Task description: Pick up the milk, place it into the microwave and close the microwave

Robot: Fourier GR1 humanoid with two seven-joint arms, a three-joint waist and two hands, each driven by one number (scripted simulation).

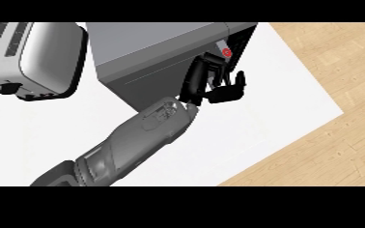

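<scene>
Though not yet closed, noted open at the right end: microwave [164,41]. Placing step judged near its end; next, drawing back clear of that opening, then closing up. Left hand [227,92] just outside the microwave's opening, fingers [194,77] straight, thumb spread, gripping nothing. Milk [225,52] within that opening, just beyond the hand; contact not determinable.
</scene>
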